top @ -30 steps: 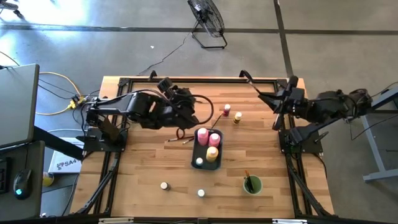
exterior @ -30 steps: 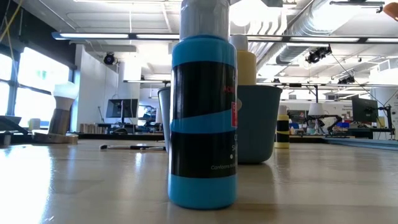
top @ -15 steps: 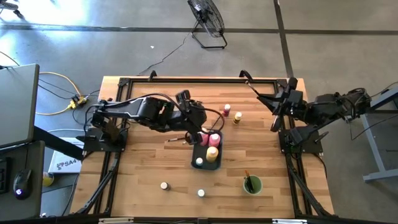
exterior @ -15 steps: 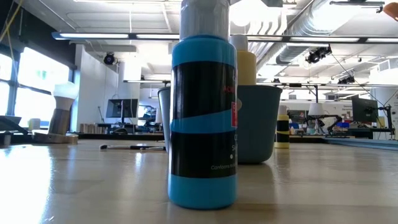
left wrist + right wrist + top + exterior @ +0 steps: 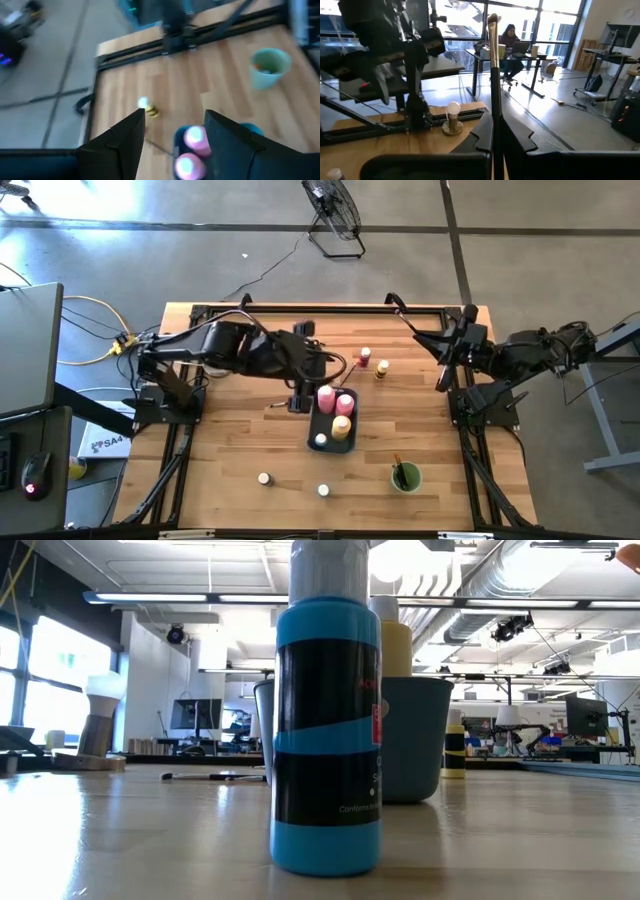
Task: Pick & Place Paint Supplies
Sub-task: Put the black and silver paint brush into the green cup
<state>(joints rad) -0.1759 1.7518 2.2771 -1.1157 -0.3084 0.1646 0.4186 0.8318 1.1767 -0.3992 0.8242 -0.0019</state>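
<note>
Left end effector (image 5: pixel 296 402) hangs open just left of the blue-grey tray (image 5: pixel 322 423), over a paintbrush (image 5: pixel 283 405) lying on the surface; looks like the reach step, next it needs to drop and close on that thin handle. Right end effector (image 5: pixel 495 131), far right edge, is clamped on another paintbrush (image 5: pixel 493 60). Pink bottles (image 5: pixel 326 396) already in tray

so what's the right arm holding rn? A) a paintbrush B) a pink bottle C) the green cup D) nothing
A: in the right wrist view the right gripper has its jaws shut on a thin paintbrush that stands straight up from between them, bristle end on top.
</note>
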